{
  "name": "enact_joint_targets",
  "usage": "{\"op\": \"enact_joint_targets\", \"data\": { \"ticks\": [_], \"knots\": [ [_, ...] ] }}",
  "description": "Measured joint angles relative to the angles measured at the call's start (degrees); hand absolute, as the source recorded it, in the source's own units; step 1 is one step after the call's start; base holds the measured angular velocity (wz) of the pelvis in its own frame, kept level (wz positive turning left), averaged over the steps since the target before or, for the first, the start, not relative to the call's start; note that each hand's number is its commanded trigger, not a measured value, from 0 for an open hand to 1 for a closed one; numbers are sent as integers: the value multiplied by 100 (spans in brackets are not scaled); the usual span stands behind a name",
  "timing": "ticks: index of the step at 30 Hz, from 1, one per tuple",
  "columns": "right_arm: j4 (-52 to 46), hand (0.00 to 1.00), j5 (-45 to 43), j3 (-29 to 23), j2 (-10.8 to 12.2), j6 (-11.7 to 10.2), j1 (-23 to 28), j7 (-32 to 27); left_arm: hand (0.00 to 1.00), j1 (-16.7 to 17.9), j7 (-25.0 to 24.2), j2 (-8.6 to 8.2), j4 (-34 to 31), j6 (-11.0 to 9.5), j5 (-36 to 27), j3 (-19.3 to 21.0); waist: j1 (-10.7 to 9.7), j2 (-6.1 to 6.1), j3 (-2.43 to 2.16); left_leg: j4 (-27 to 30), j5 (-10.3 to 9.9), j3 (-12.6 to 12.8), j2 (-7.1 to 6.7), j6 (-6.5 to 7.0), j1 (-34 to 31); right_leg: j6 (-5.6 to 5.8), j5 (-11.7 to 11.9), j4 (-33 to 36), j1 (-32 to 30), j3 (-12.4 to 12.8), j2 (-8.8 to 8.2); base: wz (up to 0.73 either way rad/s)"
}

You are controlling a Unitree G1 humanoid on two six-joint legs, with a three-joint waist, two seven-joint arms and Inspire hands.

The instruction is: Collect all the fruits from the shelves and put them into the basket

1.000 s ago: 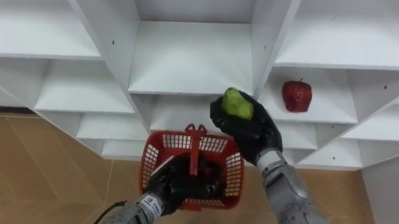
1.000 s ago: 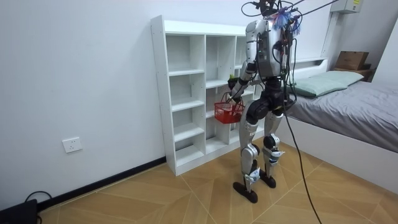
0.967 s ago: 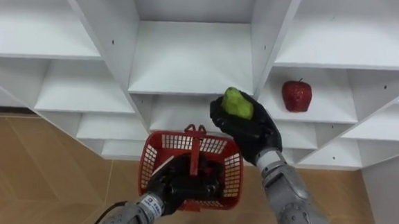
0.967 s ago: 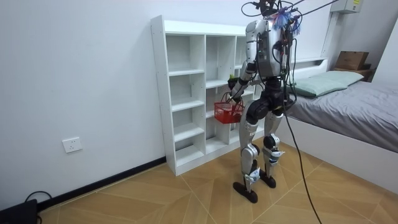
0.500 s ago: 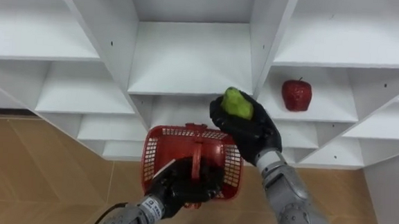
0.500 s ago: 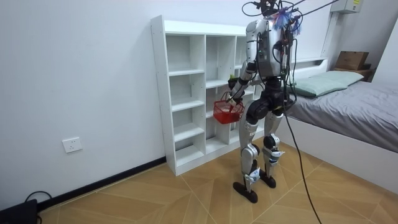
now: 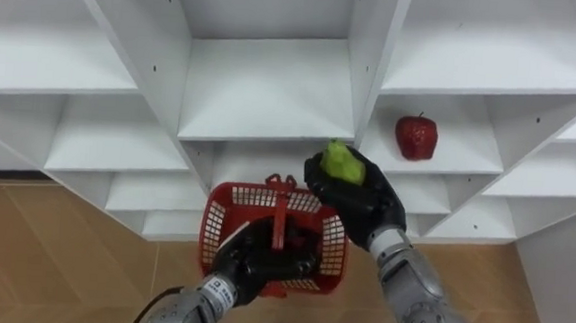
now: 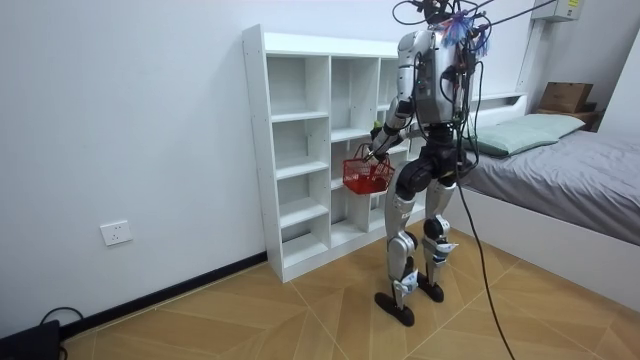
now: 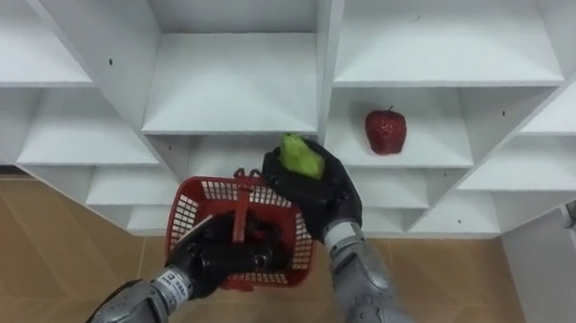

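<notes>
Right hand (image 7: 364,204) curled round green pear (image 7: 343,162), just above far rim of red basket (image 7: 214,232). Left hand (image 7: 260,264) clenched on basket handle. Red apple (image 7: 416,135) on closet shelf (image 7: 469,158), beyond basket, rightward.

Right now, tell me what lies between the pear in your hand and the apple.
In the left eye view, just the closet's white divider and bare shelf board separate the green pear in the right hand from the red apple.
</notes>
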Motion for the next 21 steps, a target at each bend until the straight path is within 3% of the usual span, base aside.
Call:
{"op": "enact_joint_targets", "data": {
  "ticks": [17, 18, 19, 20, 21],
  "knots": [
    [184, 100, 196, 170, -5, 4, 15, 5, 100, -102, 117, -33, -16, 0, 5, 2, -28, -20, 3, 14, 0, 4, 0, 0, 9, -1, 1, 12, 6, 0, 0, 0],
    [184, 89, 169, 170, -6, 4, 16, 5, 100, -131, 122, -42, -16, 0, 4, 6, -34, -21, 3, 15, 0, 4, 0, 0, 6, -1, 1, 17, 1, 2, 0, 0],
    [184, 21, 135, 170, -5, 4, 16, 5, 100, -170, 134, -51, -16, 0, 5, 6, -37, -21, 3, 18, 0, 4, 0, 0, -3, -1, 1, 27, -13, 6, -1, 0],
    [184, 0, 124, 170, -5, 7, 17, 4, 100, -195, 156, -58, -16, 0, 5, 5, -40, -21, 3, 18, 0, 7, 0, 0, -5, -1, 1, 31, -18, 10, -2, 0],
    [183, 0, 125, 159, -1, 9, 15, 4, 100, -224, 190, -64, -16, 0, 7, -1, -48, -20, 3, 19, 0, 16, 0, 0, -3, -1, 0, 38, -25, 21, -1, -5]
  ]
}}
